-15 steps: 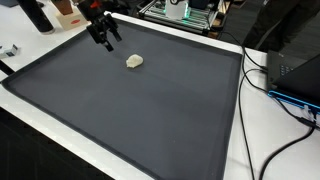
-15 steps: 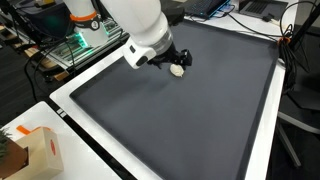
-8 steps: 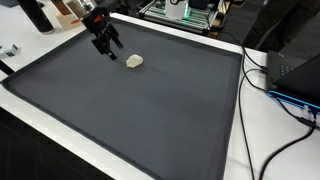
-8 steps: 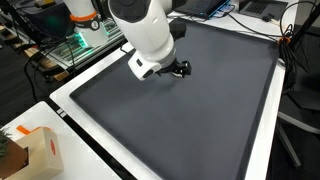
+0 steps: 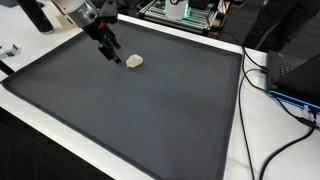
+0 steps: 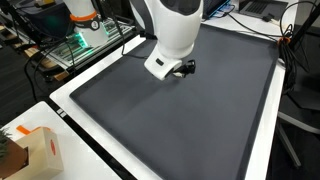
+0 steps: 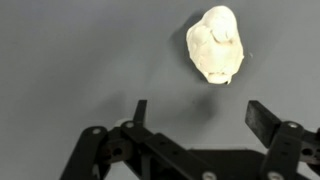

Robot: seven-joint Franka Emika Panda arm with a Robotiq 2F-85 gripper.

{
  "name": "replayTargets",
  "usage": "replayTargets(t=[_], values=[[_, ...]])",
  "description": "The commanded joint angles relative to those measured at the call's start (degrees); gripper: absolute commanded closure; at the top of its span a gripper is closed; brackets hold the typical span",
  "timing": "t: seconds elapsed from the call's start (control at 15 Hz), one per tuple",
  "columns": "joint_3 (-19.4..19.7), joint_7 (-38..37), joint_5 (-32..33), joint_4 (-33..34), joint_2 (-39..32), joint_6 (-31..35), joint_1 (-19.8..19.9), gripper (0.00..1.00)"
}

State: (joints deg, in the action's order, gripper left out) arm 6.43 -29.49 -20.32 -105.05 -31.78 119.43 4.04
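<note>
Bent steeply down from the far side over the dark mat (image 5: 130,115), wrist tipped toward the surface, gripper (image 5: 110,56) low near the mat's far edge. In an exterior view, mostly a bulky white wrist housing with black fingers poking out beneath. Cannot tell whether touching the mat or just above it.

Jaws spread wide and released, gripping nothing. Black fingers (image 7: 140,112) well apart in the wrist view, with only bare mat in the gap.

Just ahead of the fingertips, a pale lump (image 7: 215,45), clear of both fingers and nearer the one at the picture's right side. Off-white, crumpled, roughly oval, creased across the top, with a soft shadow on one side. Lying flat on the mat just beside the gripper, hidden behind the arm in an exterior view.

Around the mat, a white table (image 5: 236,110), cables (image 5: 275,72) at one side and a cardboard box (image 6: 35,150) at a corner.
</note>
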Motion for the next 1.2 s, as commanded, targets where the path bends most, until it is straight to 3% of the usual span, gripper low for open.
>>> replayTargets(t=[0.0,0.33,0.8,1.13], values=[[0.35,-0.72,6.79,5.48,-2.33,-3.88,-3.09,0.0],[0.22,-0.32,18.54,8.29,-2.68,-5.66,-9.24,0.0],[-0.5,1.25,34.2,6.55,-1.69,-4.05,-17.04,0.0],[-0.71,2.39,45.08,5.15,-0.89,-1.77,-19.64,0.0]])
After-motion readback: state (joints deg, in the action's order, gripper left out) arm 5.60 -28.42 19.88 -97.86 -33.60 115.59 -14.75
